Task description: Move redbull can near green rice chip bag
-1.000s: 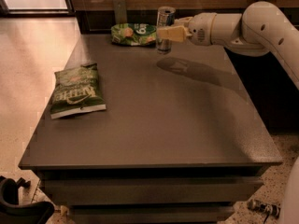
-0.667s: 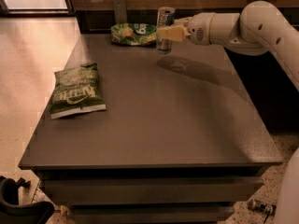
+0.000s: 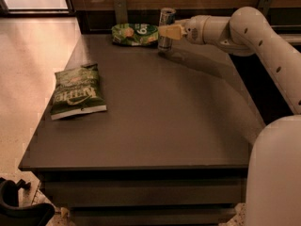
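You are looking across a dark grey worktop (image 3: 164,117) that is filling most of the frame, with a pale floor (image 3: 28,79) showing along the left edge. Your white arm (image 3: 256,34) is reaching in from the right side, rising from the lower right corner and stretching across the upper right toward the top centre.

A dark green flat bag (image 3: 76,91) with large white lettering is lying at the left of the worktop, near its left edge and well apart from everything else.

The green rice chip bag (image 3: 134,34) is resting at the top centre of the frame, by the worktop's far edge.

The redbull can (image 3: 166,19) is standing upright just to the right of that bag, very close to it; whether the two are touching cannot be told. Its base is sitting at or just above the surface, and which of these it is cannot be told either.

Your pincer (image 3: 168,31) is coming at the can from the right, at about mid-height, and its yellowish fingers (image 3: 172,31) are clamping the can's sides.
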{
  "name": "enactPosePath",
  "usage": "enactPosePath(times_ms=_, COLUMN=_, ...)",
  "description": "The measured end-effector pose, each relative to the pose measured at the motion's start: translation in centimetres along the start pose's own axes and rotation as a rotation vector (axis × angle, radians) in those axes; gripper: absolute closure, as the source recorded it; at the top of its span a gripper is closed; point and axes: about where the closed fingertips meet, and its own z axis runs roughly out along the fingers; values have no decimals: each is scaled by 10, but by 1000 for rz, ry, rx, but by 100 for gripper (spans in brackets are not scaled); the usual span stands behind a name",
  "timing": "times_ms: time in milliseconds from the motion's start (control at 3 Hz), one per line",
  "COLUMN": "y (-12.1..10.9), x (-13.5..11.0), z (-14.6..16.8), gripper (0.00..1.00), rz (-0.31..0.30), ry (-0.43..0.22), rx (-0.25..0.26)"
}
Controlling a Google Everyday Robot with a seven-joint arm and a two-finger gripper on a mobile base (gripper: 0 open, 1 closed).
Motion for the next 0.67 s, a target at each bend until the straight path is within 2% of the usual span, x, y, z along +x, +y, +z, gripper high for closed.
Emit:
enactPosePath(times_ms=333, y=-20, x=7, z=8, gripper=100, rz=16, ry=-17, rx=50)
enactPosePath(times_ms=667, y=-40, x=17, z=1, gripper=100, rz=16, ry=-5, rx=141)
